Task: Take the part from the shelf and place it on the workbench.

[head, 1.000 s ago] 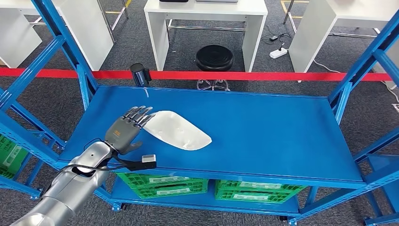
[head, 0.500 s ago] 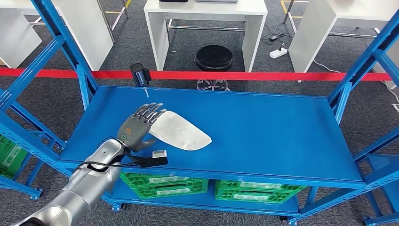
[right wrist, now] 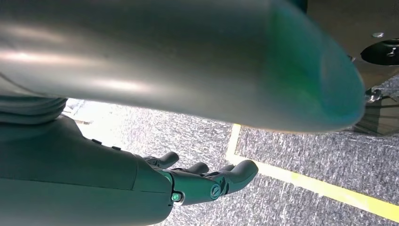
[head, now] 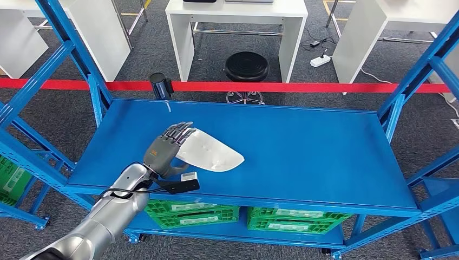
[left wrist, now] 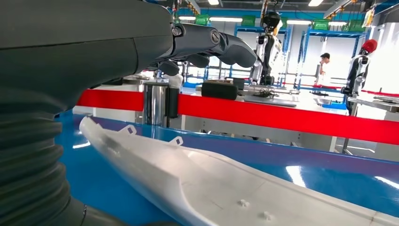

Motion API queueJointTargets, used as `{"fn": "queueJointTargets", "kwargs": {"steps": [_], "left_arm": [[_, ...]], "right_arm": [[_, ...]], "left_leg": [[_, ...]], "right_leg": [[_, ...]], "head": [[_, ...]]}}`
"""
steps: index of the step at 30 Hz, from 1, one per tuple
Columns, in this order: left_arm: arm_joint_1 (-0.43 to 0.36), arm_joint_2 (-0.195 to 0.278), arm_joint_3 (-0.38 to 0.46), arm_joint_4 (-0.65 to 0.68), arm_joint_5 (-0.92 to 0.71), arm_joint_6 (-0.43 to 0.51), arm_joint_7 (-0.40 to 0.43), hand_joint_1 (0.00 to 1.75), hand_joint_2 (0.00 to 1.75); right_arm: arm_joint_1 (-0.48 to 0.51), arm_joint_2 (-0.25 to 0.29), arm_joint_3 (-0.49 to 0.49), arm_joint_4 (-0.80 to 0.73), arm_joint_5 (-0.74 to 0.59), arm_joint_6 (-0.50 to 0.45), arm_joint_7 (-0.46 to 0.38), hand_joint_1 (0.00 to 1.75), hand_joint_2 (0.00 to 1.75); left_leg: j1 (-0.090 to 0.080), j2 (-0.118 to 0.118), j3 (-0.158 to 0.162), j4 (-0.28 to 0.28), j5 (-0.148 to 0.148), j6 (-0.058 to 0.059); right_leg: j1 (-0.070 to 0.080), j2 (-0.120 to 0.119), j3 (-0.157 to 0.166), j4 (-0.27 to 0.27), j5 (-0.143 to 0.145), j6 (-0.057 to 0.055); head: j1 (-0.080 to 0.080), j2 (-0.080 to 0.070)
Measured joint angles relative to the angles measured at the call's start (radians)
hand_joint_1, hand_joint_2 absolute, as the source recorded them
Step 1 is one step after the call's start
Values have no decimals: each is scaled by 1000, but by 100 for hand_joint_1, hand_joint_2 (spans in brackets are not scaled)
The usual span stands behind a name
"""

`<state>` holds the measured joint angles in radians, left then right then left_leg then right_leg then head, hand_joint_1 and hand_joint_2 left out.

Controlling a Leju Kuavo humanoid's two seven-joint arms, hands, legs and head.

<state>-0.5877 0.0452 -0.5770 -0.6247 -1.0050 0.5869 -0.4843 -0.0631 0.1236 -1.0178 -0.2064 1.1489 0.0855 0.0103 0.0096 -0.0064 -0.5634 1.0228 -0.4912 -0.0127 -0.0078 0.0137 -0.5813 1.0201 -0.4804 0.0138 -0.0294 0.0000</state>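
The left hand (head: 162, 151) has slid rightward, its spread fingers (head: 181, 131) now over the white part (head: 214, 151) at centre-left of the frame, poised to grip, nothing held.

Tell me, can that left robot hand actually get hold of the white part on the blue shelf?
Probably yes. The left robot hand is already at the near end of the white part, its fingers spread above it, and nothing else on the blue shelf blocks the way. No grip shows yet.
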Motion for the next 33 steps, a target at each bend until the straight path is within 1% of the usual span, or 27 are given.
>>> {"fn": "queueJointTargets", "kwargs": {"steps": [7, 11, 14, 21, 27, 33], "left_arm": [[0, -1, 6, 22, 16, 2, -3, 0, 175], [0, 0, 6, 36, 9, -10, 7, 173, 175], [-3, 8, 6, 54, -11, -37, 19, 175, 175], [-34, 45, 6, 90, -53, -90, 23, 175, 175], [-58, 60, 6, 110, -63, -93, 24, 175, 175], [-61, 67, 6, 111, -68, -92, 29, 175, 175]], "right_arm": [[0, 0, 0, 0, 0, 0, 0, 0, 0], [0, 0, 0, 0, 2, 0, -1, 0, 0], [0, 0, 0, 0, 3, 0, -2, 0, 0], [0, 0, -7, 0, -8, 0, 0, 0, 0], [0, 0, -15, 0, -9, 0, 0, 0, 0], [1, 0, -16, 0, -8, 0, 0, 0, 0]], "left_leg": [[0, 0, 0, 0, 0, 0], [0, 0, 0, 0, 0, 0], [0, 0, 0, 0, 0, 0], [0, 0, 0, -1, 0, 0], [0, 0, 0, -1, 0, 0], [0, 0, 1, -1, 0, 0]], "right_leg": [[0, 0, 0, 0, 0, 0], [0, 0, 0, 0, 0, 0], [0, 0, 0, 0, 0, 0], [0, 0, 0, 0, 0, 0], [0, 0, 0, 0, 0, 0], [0, 0, 0, 0, 0, 0]], "head": [[0, 0], [0, 0], [0, 0], [0, 0], [0, 0], [0, 0]]}}
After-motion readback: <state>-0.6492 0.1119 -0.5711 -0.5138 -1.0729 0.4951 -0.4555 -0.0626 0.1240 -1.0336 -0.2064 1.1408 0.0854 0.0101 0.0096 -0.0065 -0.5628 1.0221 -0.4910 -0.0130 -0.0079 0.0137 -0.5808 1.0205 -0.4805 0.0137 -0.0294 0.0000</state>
